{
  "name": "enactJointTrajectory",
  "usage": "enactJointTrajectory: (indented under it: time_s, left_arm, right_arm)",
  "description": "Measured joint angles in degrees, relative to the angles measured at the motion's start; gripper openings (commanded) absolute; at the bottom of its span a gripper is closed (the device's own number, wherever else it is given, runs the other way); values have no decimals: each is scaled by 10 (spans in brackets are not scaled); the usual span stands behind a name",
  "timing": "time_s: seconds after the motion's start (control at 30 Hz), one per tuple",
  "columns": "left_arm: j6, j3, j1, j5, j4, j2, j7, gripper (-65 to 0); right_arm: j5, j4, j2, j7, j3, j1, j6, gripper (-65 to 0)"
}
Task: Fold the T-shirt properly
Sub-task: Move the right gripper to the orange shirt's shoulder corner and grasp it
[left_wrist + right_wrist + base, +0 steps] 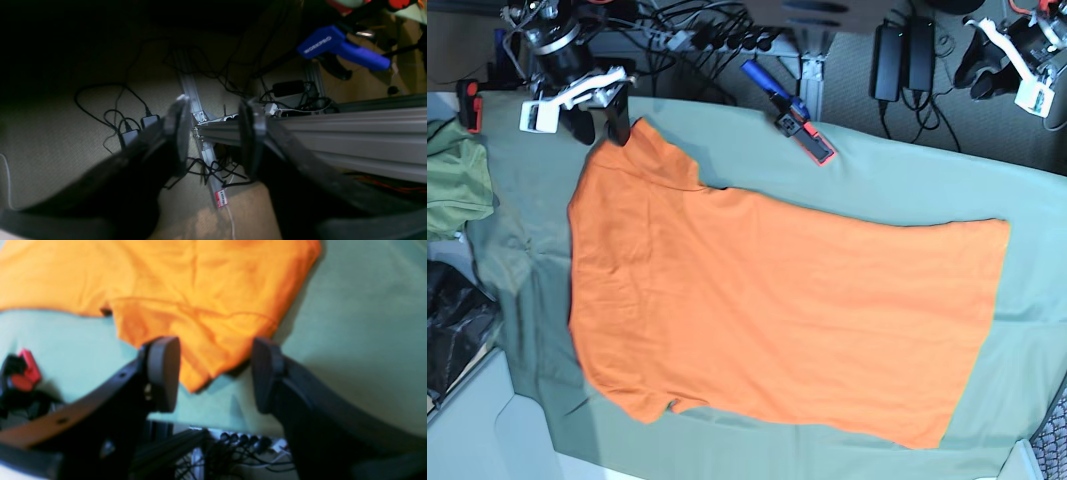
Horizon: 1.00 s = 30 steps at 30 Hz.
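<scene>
A sage-green cloth [897, 170] covers the work table, with carpet, power bricks and tangled cables along the top edge of the base view. The orange T-shirt [767, 310] lies spread nearly flat across the middle of the frame, its hem at the right and its sleeves at the left, so the whole outline is laid out ready for folding; no fold shows yet.

The right gripper [215, 373] sits at the upper left of the base view, just at the tip of the upper sleeve. In its own camera the jaws stand spread with the sleeve corner between and below them, apparently not pinched, though blur leaves this uncertain.

The left gripper [213, 133] is parked at the upper right, off the table. Its jaws are spread and empty, looking down at the floor cables and the aluminium frame rail [350, 133].

An olive-green garment [455, 185] lies bunched at the left edge, and a blue-and-red clamp [789, 112] grips the cloth's top edge.
</scene>
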Motion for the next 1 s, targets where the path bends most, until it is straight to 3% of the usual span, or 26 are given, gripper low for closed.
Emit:
enactJointTrajectory:
  time_s: [0.53, 0.67, 0.8, 0.87, 1.0]
  left_arm:
    - [0, -58, -2, -63, 0, -52, 9, -359]
    - [0, -58, -7, -64, 0, -58, 8, -359]
    - [-1, -58, -23, -64, 0, -59, 10, -299]
    - [-1, -58, -37, -64, 0, -59, 15, -295]
    - [-2, -57, -70, -64, 0, -64, 25, -295]
  right_arm:
    - [-14, -73, -87, 0, 1, 65, -1, -310]
    - [-12, -100, -90, 8, 2, 94, -1, -311]
    - [-12, -118, -90, 11, 2, 113, -1, -312]
    - [-10, -120, -90, 11, 2, 118, -1, -355]
    - [-17, -122, -90, 0, 3, 120, -2, -555]
